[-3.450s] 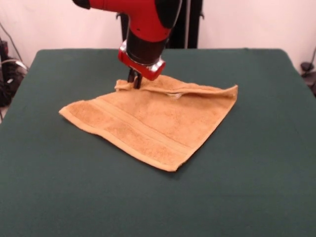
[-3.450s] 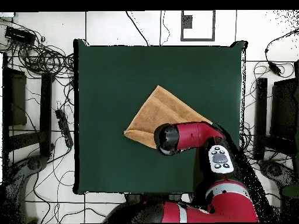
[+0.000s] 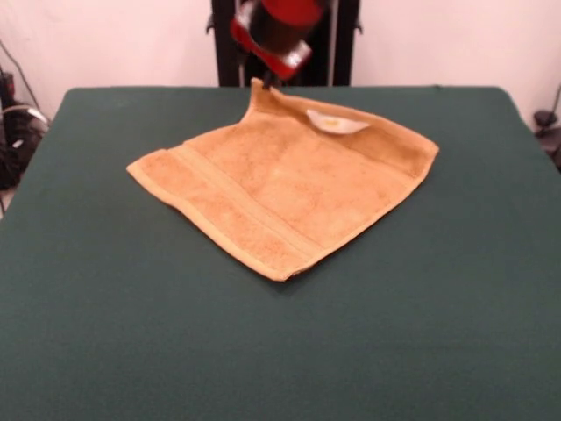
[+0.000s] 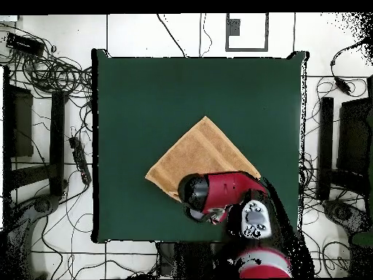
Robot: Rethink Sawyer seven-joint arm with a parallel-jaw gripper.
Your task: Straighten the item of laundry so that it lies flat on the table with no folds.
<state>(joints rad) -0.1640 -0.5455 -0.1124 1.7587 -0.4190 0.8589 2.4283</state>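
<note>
We judge the end effector (image 3: 266, 81), top centre, is open by the towel (image 3: 280, 189)'s raised corner. Next we'd move the open gripper away from the towel.

Red arm (image 4: 222, 195) covers the tan towel's (image 4: 200, 154) corner on green table (image 4: 146, 95)
</note>
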